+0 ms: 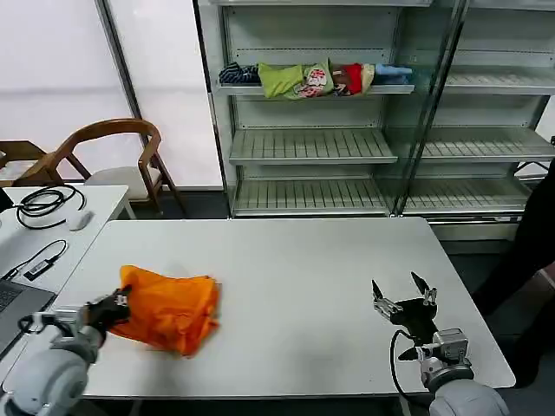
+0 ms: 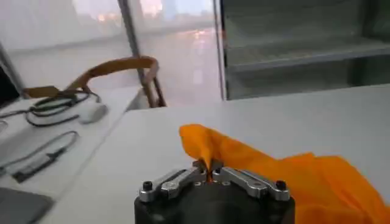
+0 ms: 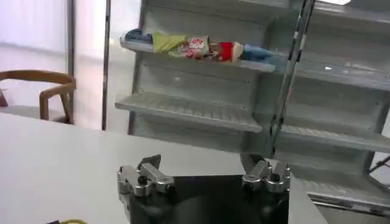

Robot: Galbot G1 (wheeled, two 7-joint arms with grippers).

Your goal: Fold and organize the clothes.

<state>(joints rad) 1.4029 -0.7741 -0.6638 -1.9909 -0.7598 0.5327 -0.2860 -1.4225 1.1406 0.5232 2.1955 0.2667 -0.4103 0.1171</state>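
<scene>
The orange T-shirt (image 1: pixel 169 308) hangs bunched from my left gripper over the white table (image 1: pixel 286 269) at its front left. My left gripper (image 1: pixel 117 302) is shut on the shirt's left edge, the orange cloth (image 2: pixel 268 167) pinched between its fingertips (image 2: pixel 198 165) and rising just past them. My right gripper (image 1: pixel 404 288) hovers open over the table's front right, fingers (image 3: pixel 149 163) spread wide with nothing between them, far from the shirt.
A shelf unit (image 1: pixel 347 130) stands behind the table, with a heap of green, red and blue garments (image 1: pixel 316 78) on an upper shelf. A side table at the left carries cables (image 1: pixel 48 204), a mouse and a laptop. A wooden chair (image 1: pixel 113 147) stands behind it.
</scene>
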